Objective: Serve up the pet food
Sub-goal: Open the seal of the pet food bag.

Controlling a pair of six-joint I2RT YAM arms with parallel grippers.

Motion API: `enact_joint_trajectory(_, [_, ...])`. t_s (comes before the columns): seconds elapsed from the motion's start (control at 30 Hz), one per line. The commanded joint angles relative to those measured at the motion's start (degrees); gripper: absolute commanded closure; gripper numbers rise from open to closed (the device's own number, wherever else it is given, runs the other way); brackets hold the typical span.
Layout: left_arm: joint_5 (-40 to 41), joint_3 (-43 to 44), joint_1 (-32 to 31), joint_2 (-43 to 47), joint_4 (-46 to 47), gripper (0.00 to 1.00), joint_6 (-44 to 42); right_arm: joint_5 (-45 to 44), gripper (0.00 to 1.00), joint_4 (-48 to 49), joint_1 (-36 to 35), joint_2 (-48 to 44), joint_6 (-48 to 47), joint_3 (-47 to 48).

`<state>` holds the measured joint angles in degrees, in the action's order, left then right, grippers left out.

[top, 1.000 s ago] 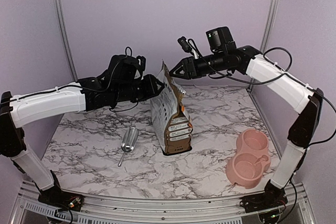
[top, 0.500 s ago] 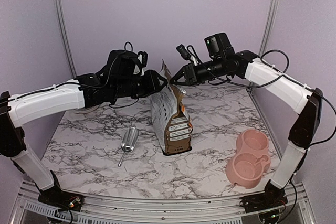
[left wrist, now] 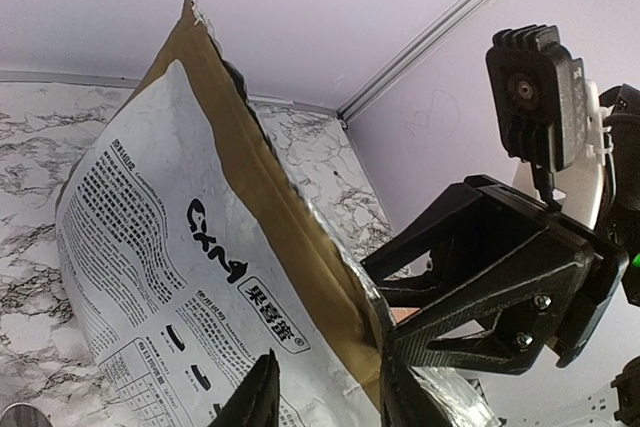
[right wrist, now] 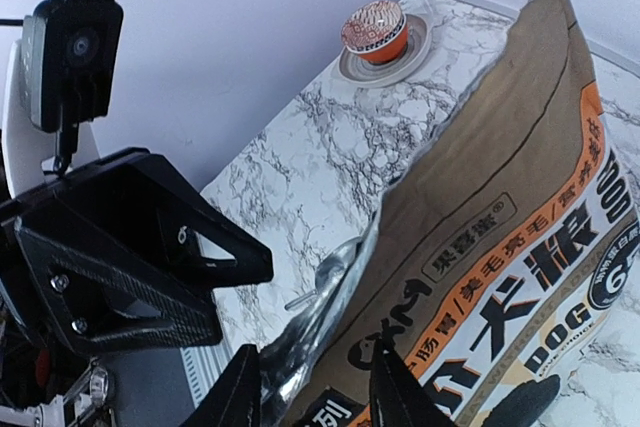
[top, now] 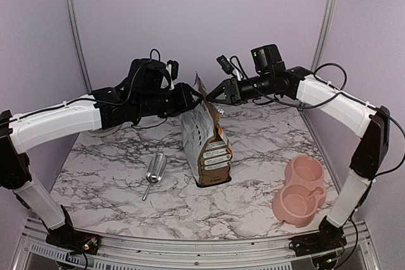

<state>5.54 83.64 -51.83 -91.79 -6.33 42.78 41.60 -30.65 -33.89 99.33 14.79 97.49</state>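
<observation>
Though astride rim of bag (top: 204, 137), found left gripper (left wrist: 330, 397) and right gripper (right wrist: 315, 392) parted; needed firm opposite pinches before spreading.

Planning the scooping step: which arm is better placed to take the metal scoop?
Left. The scoop lies on its side of the bag; the right pincer would probably need to cross the bag.

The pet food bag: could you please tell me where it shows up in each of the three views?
Top external: the pet food bag stands upright in the middle of the table.
Left wrist: its white printed side fills the left and centre.
Right wrist: its brown and orange front fills the right half.
Shared landmark: the bag's torn top edge, visible in all three views.
</observation>
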Motion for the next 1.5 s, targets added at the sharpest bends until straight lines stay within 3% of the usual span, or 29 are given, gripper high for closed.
enact_joint_trajectory(0.0, [-0.2,1.6,0.2,0.6,-0.5,0.65,-0.9,2.1,0.64,3.6,1.3,-2.4,2.4,-2.1])
enact_joint_trajectory(0.23, [0.0,1.3,0.2,0.7,-0.5,0.65,-0.8,4.2,0.69,6.1,1.6,-2.9,4.0,-3.5])
enact_joint_trajectory(0.63, [-0.1,1.2,0.2,0.7,-0.3,0.65,-0.6,6.0,0.65,11.3,2.6,-3.6,8.4,-6.1])
enact_joint_trajectory(0.73, [-0.2,1.1,0.2,0.7,-0.2,0.65,-0.5,6.2,0.73,11.4,2.6,-3.4,8.6,-6.4])
enact_joint_trajectory(0.97, [-0.3,1.3,0.2,0.3,0.0,0.65,-0.5,5.8,0.75,9.8,2.6,-3.0,7.6,-6.7])
enact_joint_trajectory(1.4, [0.0,3.0,0.2,-2.0,0.1,0.65,-0.5,7.1,1.00,7.3,0.2,-0.8,5.1,-5.9])
enact_joint_trajectory(1.47, [0.2,3.2,0.2,-2.3,0.1,0.65,-0.4,7.3,1.00,7.4,0.1,-0.7,4.9,-6.0])
